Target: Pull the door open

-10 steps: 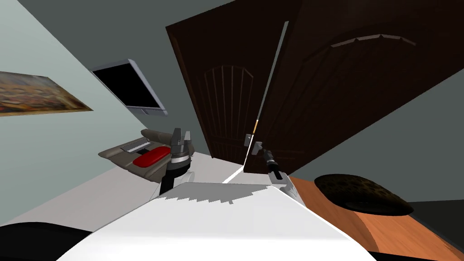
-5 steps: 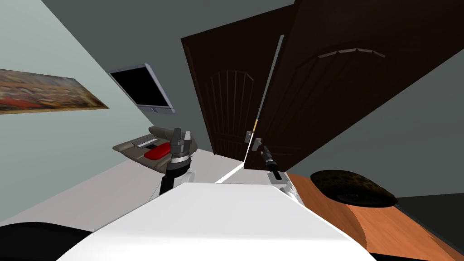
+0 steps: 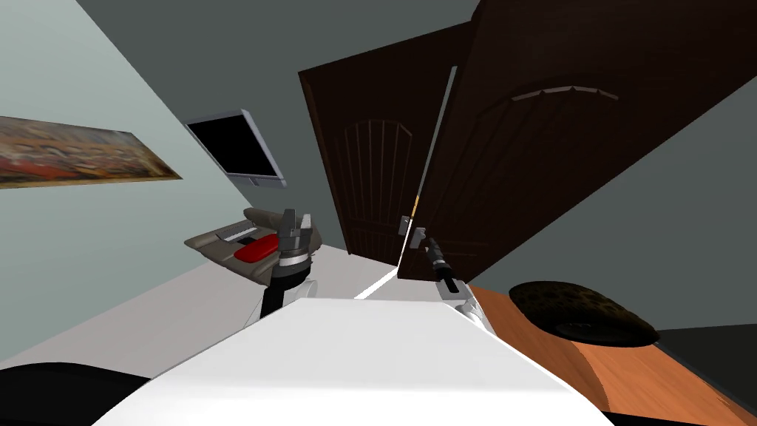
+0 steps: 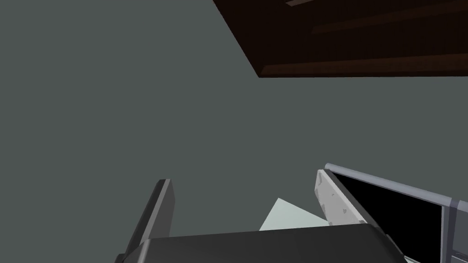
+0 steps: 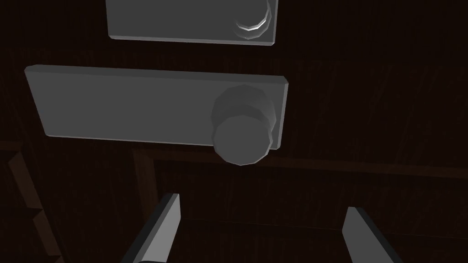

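**Hovering short of the knob, right fingers spread**

Right gripper (image 5: 263, 203) pointed straight at the dark brown door (image 3: 562, 148), fingers (image 5: 161, 223) wide apart w/ nothing between them. Round grey knob (image 5: 241, 142) sat just beyond the fingertips, not yet inside the gap, on a long grey plate (image 5: 137, 107). A second grey plate (image 5: 183, 20) lay just past it (small shiny stud on it). In the head cam the knob was low on the door, by its free edge, right forearm reaching up to it. Door stood ajar: a thin pale strip (image 3: 442, 126) ran between it and another dark panel (image 3: 369, 170) on its left.

Left gripper (image 3: 294, 222) was held upright, well apart from the door, near a grey sofa (image 3: 211, 250) w/ a red cushion (image 3: 255, 250). Its fingers were spread too, empty. Wall screen (image 3: 235, 146) hung on the dark grey wall and a painting (image 3: 74, 157) on the left wall. A dark mottled mound (image 3: 580, 312) lay on orange wood floor (image 3: 643, 377) to the right.
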Robot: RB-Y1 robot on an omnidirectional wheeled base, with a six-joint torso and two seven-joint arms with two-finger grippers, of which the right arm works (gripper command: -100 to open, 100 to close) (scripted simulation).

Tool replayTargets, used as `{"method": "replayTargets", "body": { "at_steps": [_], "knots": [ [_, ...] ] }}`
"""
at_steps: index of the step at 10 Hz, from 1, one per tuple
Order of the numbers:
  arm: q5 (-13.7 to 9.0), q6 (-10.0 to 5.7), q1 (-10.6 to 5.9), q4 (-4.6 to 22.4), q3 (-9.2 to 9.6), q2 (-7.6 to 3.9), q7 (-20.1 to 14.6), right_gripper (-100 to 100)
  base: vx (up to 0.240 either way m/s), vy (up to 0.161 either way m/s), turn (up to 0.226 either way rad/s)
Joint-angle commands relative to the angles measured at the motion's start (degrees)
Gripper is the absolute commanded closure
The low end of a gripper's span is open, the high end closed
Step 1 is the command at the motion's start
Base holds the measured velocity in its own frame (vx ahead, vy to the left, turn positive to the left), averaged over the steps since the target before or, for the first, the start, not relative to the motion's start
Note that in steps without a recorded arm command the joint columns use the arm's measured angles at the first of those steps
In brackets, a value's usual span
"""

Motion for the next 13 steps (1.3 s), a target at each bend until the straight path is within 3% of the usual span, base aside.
{"method": "replayTargets", "body": {
  "at_steps": [1, 4, 5, 10, 11, 13],
  "knots": [
    [-0.2, -0.05, -0.47, 0.55, -0.27, 0.22, 0.57, -100, 0.228, -0.053, 0.019],
    [-0.36, -0.12, -1.06, 1.06, -0.42, 0.42, 0.97, -100, 0.167, 0.009, 0.027],
    [-0.36, -0.12, -1.06, 1.06, -0.42, 0.42, 0.97, 100, -0.009, -0.005, -0.009],
    [-0.36, -0.12, -1.06, 1.06, -0.42, 0.42, 0.97, 100, -0.02, -0.003, 0.001],
    [0.1, -0.84, -0.16, 0.51, 0.65, -0.54, -0.31, 100, -0.118, -0.07, 0.105],
    [0.46, -1.52, 0.57, -0.04, 1.53, -1.38, -1.49, 100, -0.166, -0.102, 0.143]
  ]
}}
